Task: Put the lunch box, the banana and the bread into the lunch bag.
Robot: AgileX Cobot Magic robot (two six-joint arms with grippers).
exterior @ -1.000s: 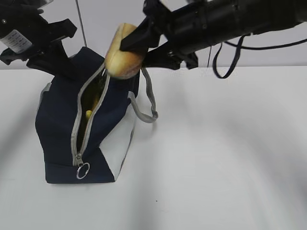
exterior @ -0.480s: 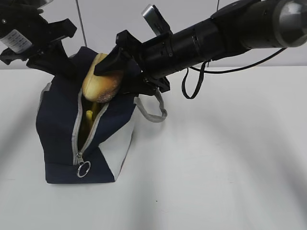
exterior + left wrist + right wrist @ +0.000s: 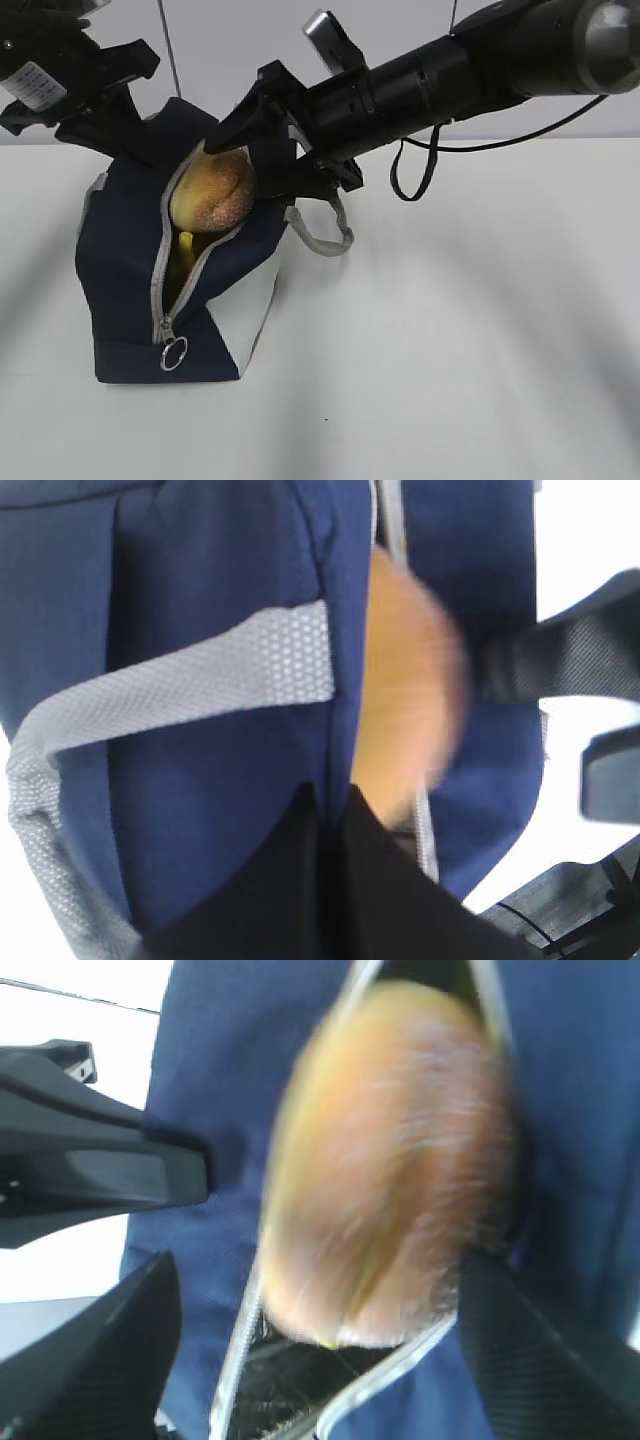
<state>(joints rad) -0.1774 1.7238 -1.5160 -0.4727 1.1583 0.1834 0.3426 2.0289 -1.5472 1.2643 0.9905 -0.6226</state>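
The navy lunch bag [image 3: 120, 260] stands on the white table with its zipper open. The bread [image 3: 212, 192] sits in the bag's opening, half inside. My right gripper [image 3: 262, 150] is open just above it, jaws spread on either side of the bread [image 3: 390, 1160], which is blurred. A bit of yellow banana [image 3: 185, 240] shows inside the bag under the bread. My left gripper [image 3: 130, 140] is shut on the bag's far top edge; in the left wrist view its fingers [image 3: 335, 820] pinch the navy fabric [image 3: 200, 600]. The lunch box is hidden.
A grey strap handle [image 3: 320, 225] hangs from the bag's right side under the right arm. The metal zipper pull ring [image 3: 173, 355] lies at the bag's near end. The white table [image 3: 450, 330] stretches to the right and front of the bag.
The right gripper brought the bread down and left from above the bag to its opening, then opened. The bread now rests in the opening. The left gripper stayed on the bag's edge.
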